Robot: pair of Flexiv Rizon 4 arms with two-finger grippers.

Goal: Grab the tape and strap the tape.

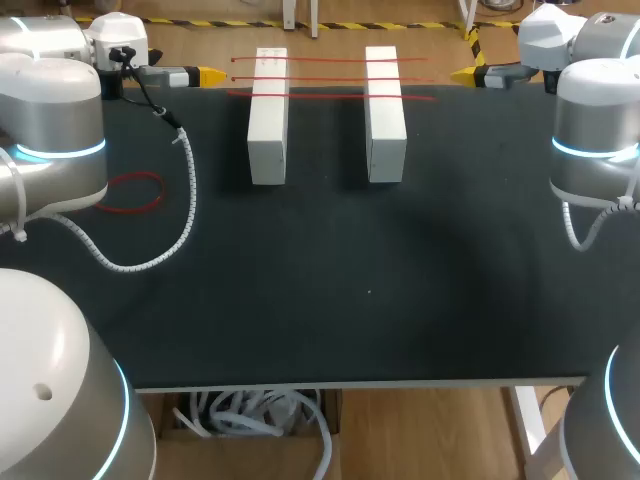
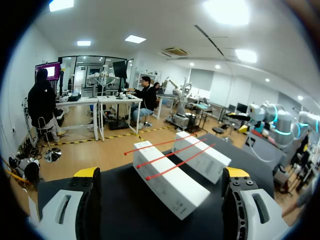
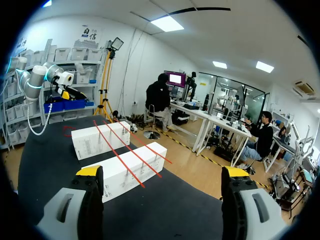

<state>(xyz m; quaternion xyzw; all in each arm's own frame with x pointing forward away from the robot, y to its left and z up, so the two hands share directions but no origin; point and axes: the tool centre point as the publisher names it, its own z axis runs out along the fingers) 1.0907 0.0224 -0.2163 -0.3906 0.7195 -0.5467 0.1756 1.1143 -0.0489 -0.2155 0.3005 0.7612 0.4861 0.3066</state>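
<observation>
Three thin red straps [image 1: 330, 78] lie across two white blocks, the left block [image 1: 268, 115] and the right block [image 1: 384, 112], at the table's far side. A red loop of tape [image 1: 130, 192] lies on the black mat near my left arm. My left gripper [image 1: 205, 75] hovers at the far left edge, open and empty, pointing toward the blocks. My right gripper [image 1: 468, 74] hovers at the far right, open and empty. In the left wrist view the straps [image 2: 172, 155] and blocks [image 2: 170, 181] lie ahead of my open gripper [image 2: 162, 182]. The right wrist view shows the straps [image 3: 127, 150] ahead of the open gripper [image 3: 160, 182].
The black mat [image 1: 330, 290] covers the table, with bare surface in front of the blocks. A white coiled cable [image 1: 170, 235] hangs from my left arm over the mat. The table's front edge [image 1: 360, 383] runs below.
</observation>
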